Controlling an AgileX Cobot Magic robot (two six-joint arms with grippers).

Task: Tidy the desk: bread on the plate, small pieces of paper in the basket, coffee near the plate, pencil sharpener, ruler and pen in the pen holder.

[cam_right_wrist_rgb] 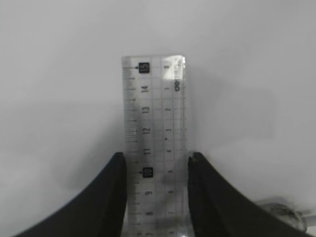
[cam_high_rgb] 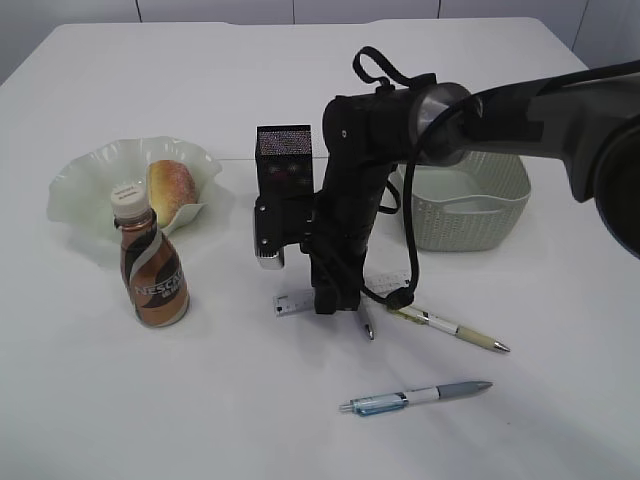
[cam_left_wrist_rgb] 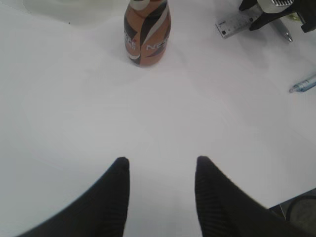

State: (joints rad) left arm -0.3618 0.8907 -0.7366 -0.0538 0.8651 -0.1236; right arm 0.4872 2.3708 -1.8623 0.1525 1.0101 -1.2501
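Observation:
A clear ruler lies flat on the white table, and my right gripper reaches straight down on it, a finger pressed to each long edge. In the exterior view the ruler's end sticks out left of that gripper. The bread lies on the wavy plate, and the coffee bottle stands just in front of it. The black pen holder stands behind the arm. Three pens lie on the table. My left gripper hangs open over bare table. Pencil sharpener and paper pieces are out of view.
The grey basket stands at the right behind the arm. In the left wrist view the coffee bottle is ahead, with the ruler's end and a blue pen off to the right. A pen tip lies beside the right fingers.

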